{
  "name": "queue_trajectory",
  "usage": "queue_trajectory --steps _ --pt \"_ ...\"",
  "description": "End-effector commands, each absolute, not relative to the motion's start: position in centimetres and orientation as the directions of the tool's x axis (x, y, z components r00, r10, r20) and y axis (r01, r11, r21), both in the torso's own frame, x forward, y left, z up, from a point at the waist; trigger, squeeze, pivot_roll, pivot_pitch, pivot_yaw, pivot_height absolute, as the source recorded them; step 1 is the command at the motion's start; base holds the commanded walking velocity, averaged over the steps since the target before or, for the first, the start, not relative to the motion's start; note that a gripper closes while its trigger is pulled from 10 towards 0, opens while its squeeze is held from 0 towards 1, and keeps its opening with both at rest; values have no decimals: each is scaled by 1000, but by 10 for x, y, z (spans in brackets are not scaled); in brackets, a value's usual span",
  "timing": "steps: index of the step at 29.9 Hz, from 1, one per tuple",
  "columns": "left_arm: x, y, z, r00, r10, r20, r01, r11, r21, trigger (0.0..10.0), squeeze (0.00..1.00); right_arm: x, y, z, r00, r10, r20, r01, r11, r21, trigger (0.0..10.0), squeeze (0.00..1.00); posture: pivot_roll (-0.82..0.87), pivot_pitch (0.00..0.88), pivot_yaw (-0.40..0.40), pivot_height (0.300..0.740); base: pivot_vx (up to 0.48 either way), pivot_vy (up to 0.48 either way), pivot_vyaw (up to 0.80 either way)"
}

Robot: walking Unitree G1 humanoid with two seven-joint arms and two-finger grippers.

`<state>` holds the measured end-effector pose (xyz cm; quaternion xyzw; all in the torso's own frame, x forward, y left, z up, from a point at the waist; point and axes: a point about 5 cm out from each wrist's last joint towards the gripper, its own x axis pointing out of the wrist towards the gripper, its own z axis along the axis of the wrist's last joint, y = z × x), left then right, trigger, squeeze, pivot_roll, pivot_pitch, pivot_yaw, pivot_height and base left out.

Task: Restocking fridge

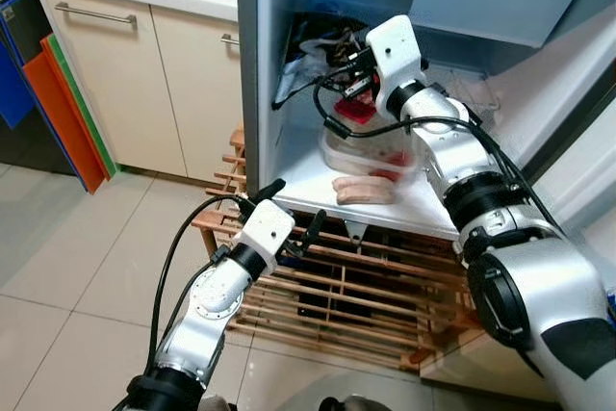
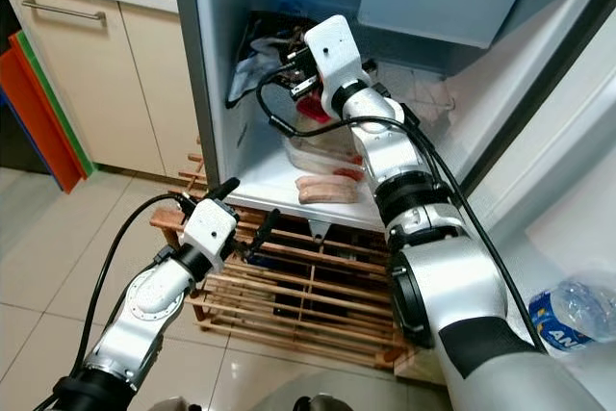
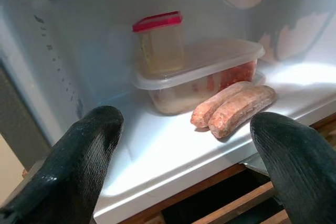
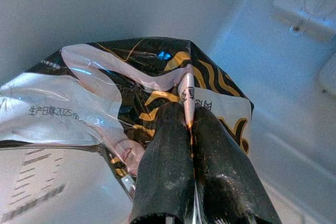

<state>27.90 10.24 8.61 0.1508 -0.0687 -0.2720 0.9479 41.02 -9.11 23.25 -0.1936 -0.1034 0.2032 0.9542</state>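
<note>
Fridge shelf [image 1: 289, 180]: right end effector [image 4: 190, 124] pinching snack bag [image 4: 131, 82]; left end effector [image 1: 289, 211] spread wide, empty, facing sausages [image 3: 236, 109].

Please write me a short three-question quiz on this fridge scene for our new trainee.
1. True or false: the right gripper is shut on the snack bag.
2. What lies on the fridge shelf beside the clear lidded container?
A. two sausages
B. a water bottle
C. an egg carton
3. What colour is the lid of the small jar on top of that container?

Key
1. True.
2. A, the sausages.
3. Red.
</note>
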Motion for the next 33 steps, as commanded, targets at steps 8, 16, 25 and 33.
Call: queue_trajectory --steps 8,16,25,33 --pt "275 101 88 844 -534 49 493 809 320 10000 0 415 -82 244 912 383 149 -264 824 -500 0 141 123 49 -118 740 0 0 0" --pt "272 102 87 849 -526 39 489 812 318 10000 0 418 -86 262 926 296 233 -111 805 -583 0 145 139 51 -129 740 0 0 0" --pt "269 101 86 851 -525 33 489 813 316 10000 0 423 -103 258 966 168 197 -25 818 -575 10000 1000 145 52 -136 740 0 0 0" --pt "268 101 87 852 -522 32 487 815 315 10000 0 422 -98 245 973 177 148 -57 805 -591 10000 1000 149 61 -140 740 0 0 0"
